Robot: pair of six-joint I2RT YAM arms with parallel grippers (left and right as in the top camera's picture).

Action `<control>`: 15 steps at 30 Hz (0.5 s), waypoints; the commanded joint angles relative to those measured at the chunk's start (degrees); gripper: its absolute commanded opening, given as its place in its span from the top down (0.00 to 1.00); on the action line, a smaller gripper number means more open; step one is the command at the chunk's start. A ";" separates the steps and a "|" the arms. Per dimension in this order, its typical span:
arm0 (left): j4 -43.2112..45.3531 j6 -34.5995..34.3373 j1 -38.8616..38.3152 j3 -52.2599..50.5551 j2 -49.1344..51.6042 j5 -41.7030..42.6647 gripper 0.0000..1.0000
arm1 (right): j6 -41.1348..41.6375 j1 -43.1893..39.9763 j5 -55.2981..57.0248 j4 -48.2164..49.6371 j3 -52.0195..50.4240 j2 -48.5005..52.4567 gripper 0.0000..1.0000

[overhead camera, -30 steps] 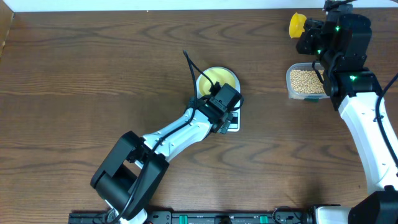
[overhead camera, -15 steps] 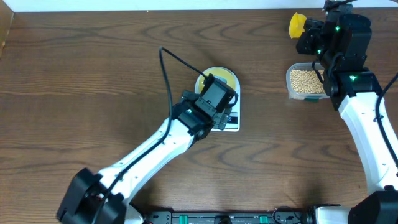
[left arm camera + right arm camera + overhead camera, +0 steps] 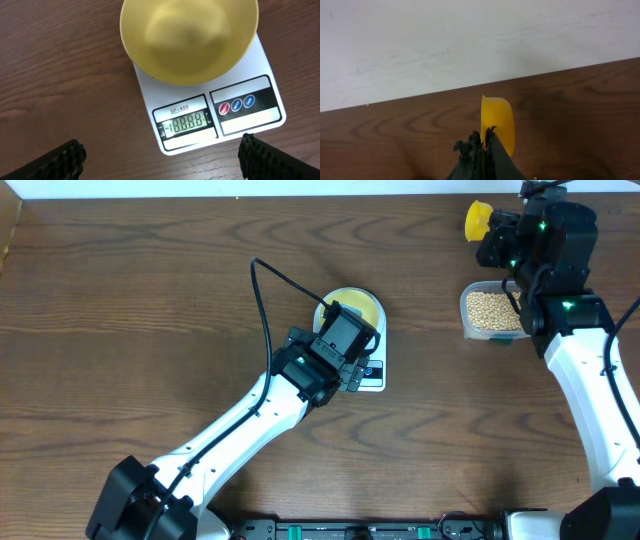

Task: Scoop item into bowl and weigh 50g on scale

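The yellow bowl (image 3: pixel 189 37) sits on the white scale (image 3: pixel 250 65) (its little screen (image 3: pixel 186 121) glows green). The left gripper (image 3: pixel 162 162) is wide open below.

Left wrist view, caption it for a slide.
Empty pale-yellow bowl sits on the white SF-400 kitchen scale, display lit, above the open left gripper.

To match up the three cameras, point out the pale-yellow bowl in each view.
Overhead: bowl just above centre, partly covered by the left arm.
Left wrist: bowl top centre, resting on the scale.
Right wrist: not in it; only the yellow scoop shows.
Shared landmark: the white scale, directly below the bowl in overhead and left wrist.
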 commanded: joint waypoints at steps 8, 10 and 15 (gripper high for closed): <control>-0.31 0.33 -0.17 -0.22 -0.44 -0.76 0.00 | -2.32 0.00 0.28 0.11 0.68 0.26 0.99; -0.31 0.33 -0.17 -0.22 -0.44 -0.76 0.00 | -2.34 -0.04 0.26 0.11 0.68 0.26 0.99; -0.31 0.33 -0.17 -0.22 -0.44 -0.76 0.00 | -2.34 -0.04 0.26 0.22 0.68 0.26 0.99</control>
